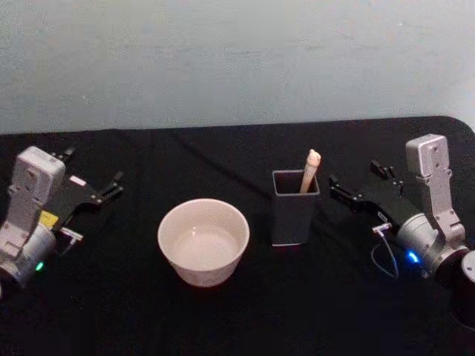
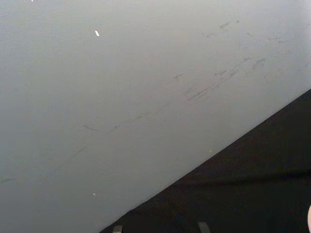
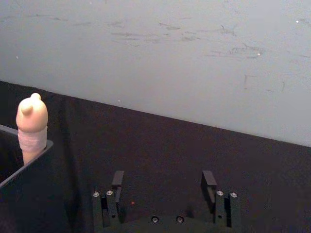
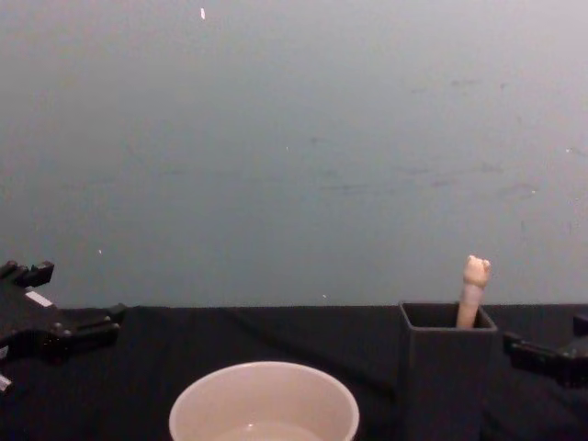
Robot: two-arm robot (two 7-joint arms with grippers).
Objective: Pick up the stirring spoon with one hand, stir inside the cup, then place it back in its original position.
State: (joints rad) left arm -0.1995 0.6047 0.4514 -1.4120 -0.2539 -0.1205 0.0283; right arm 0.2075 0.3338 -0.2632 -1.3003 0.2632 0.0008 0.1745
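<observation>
Black cloth [image 1: 356,297] bears holder [image 1: 295,219] with spoon [image 1: 309,169], beside cup [image 1: 203,241].

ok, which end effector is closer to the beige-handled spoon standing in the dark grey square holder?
Right. The right end effector sits just beside the holder with the spoon; the left end effector is beyond the cream cup.

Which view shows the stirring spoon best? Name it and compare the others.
The right wrist view: the stirring spoon handle and knobby tip loom large above the holder wall. Head and chest views show the handle smaller; its bowl is hidden inside.
</observation>
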